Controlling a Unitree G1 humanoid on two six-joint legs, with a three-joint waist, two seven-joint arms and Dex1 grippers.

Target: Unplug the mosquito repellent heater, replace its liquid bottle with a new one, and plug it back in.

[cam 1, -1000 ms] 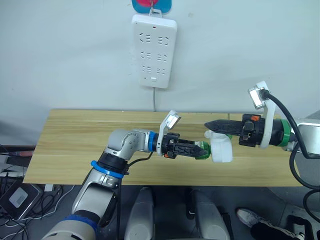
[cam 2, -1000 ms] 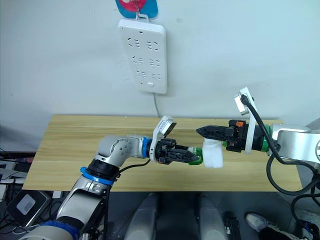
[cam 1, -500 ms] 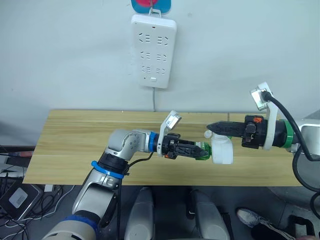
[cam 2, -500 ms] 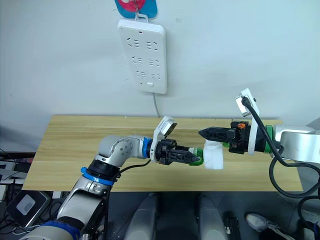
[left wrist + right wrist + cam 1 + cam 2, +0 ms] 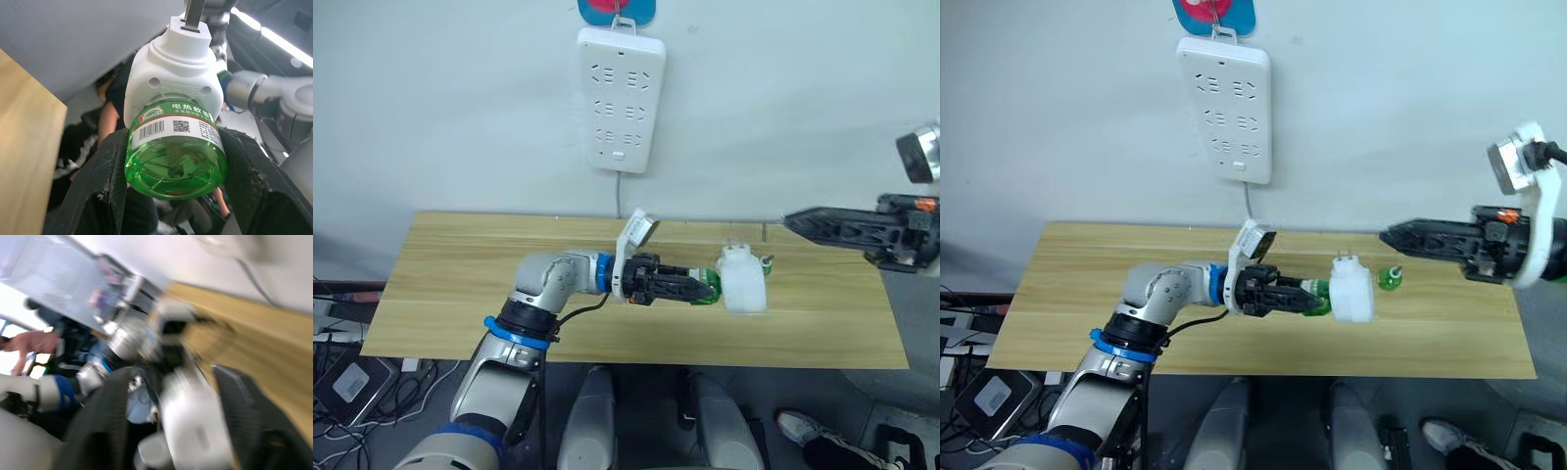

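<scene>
My left gripper (image 5: 703,288) is shut on a translucent green liquid bottle (image 5: 175,155) with a white printed label. The bottle's neck sits inside the white mosquito repellent heater (image 5: 744,290), which hangs well above the table with its metal prongs (image 5: 194,13) pointing away from the bottle. My right gripper (image 5: 791,221) is off to the right of the heater, level and apart from it; its fingers (image 5: 105,416) stand open with nothing between them. A second small green bottle (image 5: 1389,278) stands on the table just behind the heater; I cannot tell whether it has a cap.
The white power strip (image 5: 621,98) hangs on the wall above the table's back edge, its cord dropping behind the table. The wooden table (image 5: 450,284) is bare on its left half and along the front.
My right gripper has drawn back to the right, away from the heater, and opened. The left gripper keeps the bottle and heater in about the same place.
</scene>
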